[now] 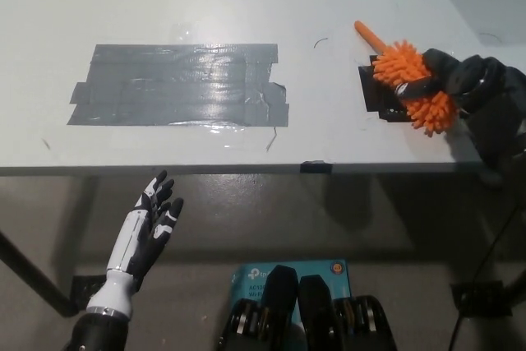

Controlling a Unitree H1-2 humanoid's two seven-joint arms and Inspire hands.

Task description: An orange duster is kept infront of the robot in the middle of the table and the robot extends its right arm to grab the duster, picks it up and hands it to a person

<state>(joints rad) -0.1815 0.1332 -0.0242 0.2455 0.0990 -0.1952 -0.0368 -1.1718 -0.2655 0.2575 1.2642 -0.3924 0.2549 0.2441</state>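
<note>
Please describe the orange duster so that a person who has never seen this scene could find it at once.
Look at the white table, past the big grey tape patch, to its right edge. There the black right hand grips the orange duster above a small black patch. It is the only bright, shaggy thing there.
</note>
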